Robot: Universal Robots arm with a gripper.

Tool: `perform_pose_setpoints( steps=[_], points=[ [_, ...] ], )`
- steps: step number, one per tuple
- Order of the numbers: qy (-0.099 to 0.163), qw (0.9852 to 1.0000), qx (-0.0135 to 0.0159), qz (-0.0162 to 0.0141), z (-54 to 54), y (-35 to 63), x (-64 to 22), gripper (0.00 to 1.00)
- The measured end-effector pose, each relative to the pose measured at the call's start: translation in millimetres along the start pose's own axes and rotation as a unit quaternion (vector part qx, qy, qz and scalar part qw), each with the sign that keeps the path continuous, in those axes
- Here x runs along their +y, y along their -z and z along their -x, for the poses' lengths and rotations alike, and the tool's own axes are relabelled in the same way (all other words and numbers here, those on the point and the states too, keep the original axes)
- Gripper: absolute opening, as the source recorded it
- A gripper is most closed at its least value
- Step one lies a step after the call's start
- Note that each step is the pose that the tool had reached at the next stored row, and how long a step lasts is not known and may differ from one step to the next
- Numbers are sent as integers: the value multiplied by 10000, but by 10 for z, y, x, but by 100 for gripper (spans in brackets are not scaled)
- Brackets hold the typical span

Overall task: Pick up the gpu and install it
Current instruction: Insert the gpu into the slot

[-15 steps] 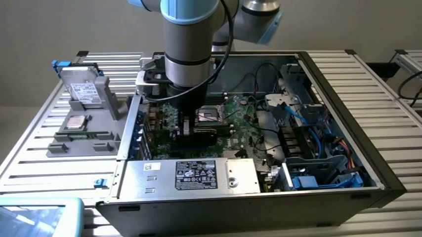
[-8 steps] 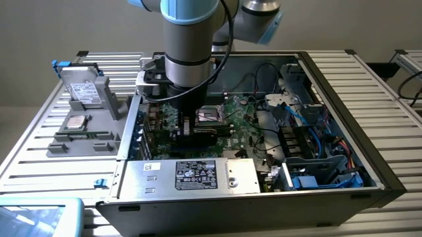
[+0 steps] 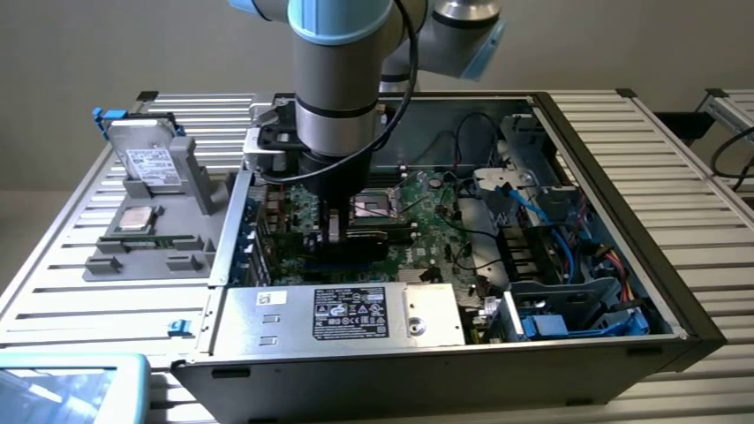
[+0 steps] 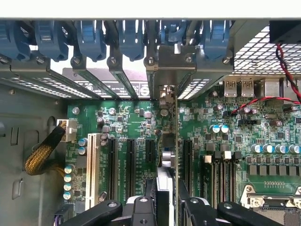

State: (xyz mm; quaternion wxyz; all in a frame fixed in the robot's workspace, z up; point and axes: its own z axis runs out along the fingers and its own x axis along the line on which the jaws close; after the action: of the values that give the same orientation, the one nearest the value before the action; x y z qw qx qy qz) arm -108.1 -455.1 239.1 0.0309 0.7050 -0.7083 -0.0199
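The gpu is held edge-on between the half-closed jaws of the gripper, standing upright over a slot of the motherboard inside the computer case. The installing step is judged in hand; straight, aligned downward seating is called for.

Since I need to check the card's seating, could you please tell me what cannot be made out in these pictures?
- Exterior view: the gpu is mostly hidden by the arm and the gripper above the motherboard.
- Wrist view: the gpu is seen edge-on, so its faces are hidden.
- Wrist view: the card's lower edge and its slot are covered by the gripper, so seating cannot be judged.
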Motion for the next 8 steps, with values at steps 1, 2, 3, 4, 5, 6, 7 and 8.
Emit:
perform_pose_setpoints(
  steps=[1, 2, 3, 4, 5, 6, 7, 8],
  points=[
    [0, 10000, 1, 0, -1, 0, 0, 28],
    [0, 10000, 0, 0, -1, 0, 0, 28],
    [-2, 10000, 1, 0, -1, 0, -1, 28],
    [-2, 10000, 1, 1, -2, 0, -2, 28],
    [-3, 10000, -1, 2, -2, 0, -4, 28],
    [-3, 10000, -1, 2, -4, 0, -4, 28],
    [-4, 10000, -2, -5, -4, 1, -19, 28],
    [-3, 10000, -2, -6, -4, 1, -18, 28]
  ],
)
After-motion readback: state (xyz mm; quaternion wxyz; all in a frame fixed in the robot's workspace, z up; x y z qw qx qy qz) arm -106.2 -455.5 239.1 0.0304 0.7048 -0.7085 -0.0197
